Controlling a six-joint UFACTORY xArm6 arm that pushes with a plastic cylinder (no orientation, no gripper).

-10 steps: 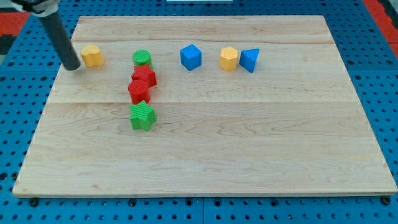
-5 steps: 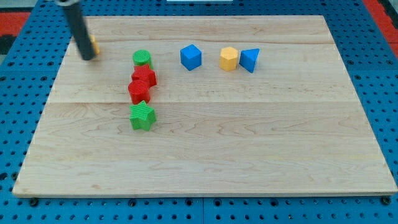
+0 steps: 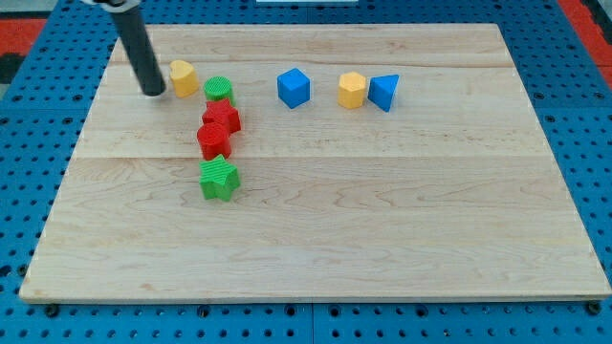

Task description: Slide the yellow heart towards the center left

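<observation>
The yellow heart [image 3: 182, 77] lies near the board's top left, just left of a green round block [image 3: 219, 90]. My tip [image 3: 153, 92] rests on the board right beside the heart's left side, close to touching it. The dark rod rises from there towards the view's top left.
Below the green round block stand a red star [image 3: 222, 118], a second red block [image 3: 213, 139] and a green star [image 3: 219, 179] in a column. To the right lie a blue cube [image 3: 294, 88], a yellow hexagonal block [image 3: 352, 90] and a blue triangular block [image 3: 383, 92].
My tip has moved right along the top of the board. The yellow heart has shifted right, from near the left edge to beside the green round block.
</observation>
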